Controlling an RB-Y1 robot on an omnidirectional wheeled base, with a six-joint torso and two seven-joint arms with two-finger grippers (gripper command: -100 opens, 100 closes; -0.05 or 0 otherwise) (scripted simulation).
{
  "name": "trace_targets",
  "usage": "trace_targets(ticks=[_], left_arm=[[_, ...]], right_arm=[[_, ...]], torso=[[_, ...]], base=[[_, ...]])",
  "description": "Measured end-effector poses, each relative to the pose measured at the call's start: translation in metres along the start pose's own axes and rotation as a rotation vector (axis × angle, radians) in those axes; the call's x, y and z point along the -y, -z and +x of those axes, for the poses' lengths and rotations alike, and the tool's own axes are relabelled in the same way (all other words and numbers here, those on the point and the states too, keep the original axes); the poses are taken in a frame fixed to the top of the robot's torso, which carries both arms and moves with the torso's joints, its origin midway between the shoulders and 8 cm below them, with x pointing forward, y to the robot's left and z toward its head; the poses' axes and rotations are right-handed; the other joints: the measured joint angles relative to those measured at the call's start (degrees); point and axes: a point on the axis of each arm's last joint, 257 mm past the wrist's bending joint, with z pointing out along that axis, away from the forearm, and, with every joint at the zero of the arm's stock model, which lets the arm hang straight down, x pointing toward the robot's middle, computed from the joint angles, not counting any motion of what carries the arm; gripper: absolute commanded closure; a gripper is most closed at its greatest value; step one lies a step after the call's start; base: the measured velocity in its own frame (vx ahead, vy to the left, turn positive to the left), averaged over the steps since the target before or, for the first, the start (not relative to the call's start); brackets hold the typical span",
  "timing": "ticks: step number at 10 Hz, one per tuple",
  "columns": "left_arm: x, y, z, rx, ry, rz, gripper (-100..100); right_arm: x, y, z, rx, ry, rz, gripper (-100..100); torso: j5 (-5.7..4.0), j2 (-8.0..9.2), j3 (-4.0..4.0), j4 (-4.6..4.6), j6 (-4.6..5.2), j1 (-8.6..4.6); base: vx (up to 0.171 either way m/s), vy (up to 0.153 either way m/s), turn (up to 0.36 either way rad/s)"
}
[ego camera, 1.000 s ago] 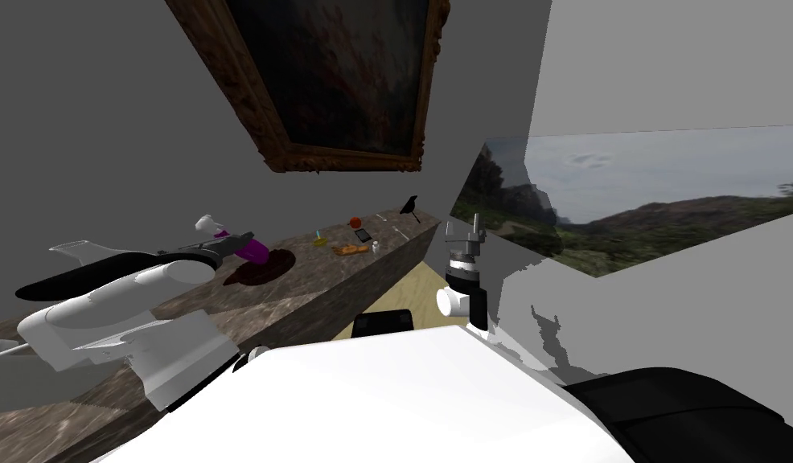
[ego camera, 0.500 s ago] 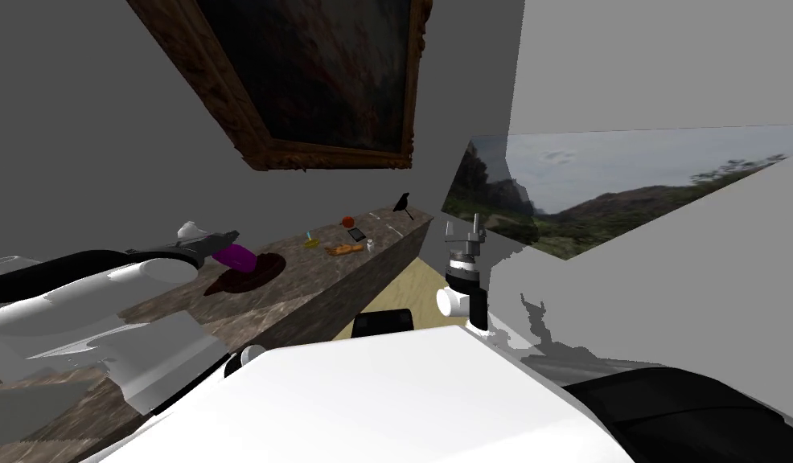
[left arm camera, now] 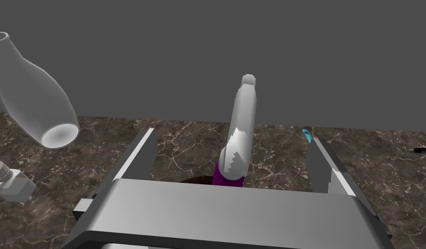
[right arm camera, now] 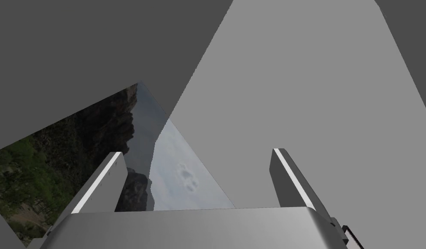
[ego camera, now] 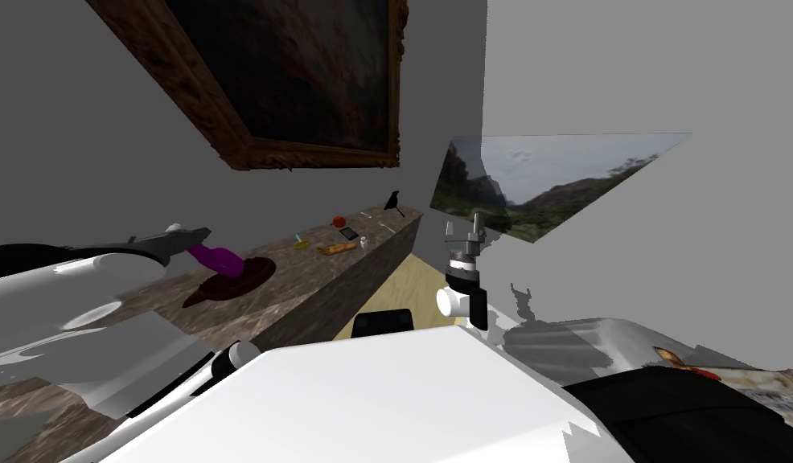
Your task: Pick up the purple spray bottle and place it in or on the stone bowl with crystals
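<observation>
Shift since 1 s ago: head camera has been turned; counter (ego camera: 310, 269) and bowl (ego camera: 254, 272) are now seen further left.
Bowl: dark, shallow, set on marbled brown counter; purple body of spray bottle (ego camera: 218, 257) is laid in it, slanted.
Left arm: stretched out over counter; left gripper (left arm camera: 232, 135) held over bowl, fingers spread wide, nothing clasped.
Spray bottle: purple body, pale grey head; head stands between the 2 fingers, touched by neither.
Right gripper (ego camera: 466, 229): raised, well apart from counter, fingers parted, empty.
Vase (left arm camera: 33, 101): clear, near bowl.
</observation>
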Motion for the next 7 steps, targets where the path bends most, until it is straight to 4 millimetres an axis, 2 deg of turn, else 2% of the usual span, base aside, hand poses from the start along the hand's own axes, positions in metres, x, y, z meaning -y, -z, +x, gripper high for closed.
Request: trace_targets(ticks=[1,2,7], left_arm=[[0.0081,0.0022,0.0054,-0.003,0.007,0.020,-100],[0.0088,0.0026,0.0055,-0.001,0.010,0.023,0],[0.0088,0.0026,0.0055,-0.001,0.009,0.023,0]], right_arm=[[0.0000,0.0000,0.0000,0.000,0.000,0.000,0],[0.0000,0.0000,-0.0001,0.000,0.000,0.000,0],[0.0000,0.0001,-0.0001,0.000,0.000,0.000,0]], torso=[[0.00,0.01,0.00,0.00,0.00,-0.02],[0.01,-0.11,-0.06,-0.02,-0.04,-0.03],[0.00,-0.31,-0.18,-0.07,-0.03,-0.04]], base=[[-0.036,0.004,-0.033],[-0.007,0.001,0.007],[0.000,0.000,0.000]])
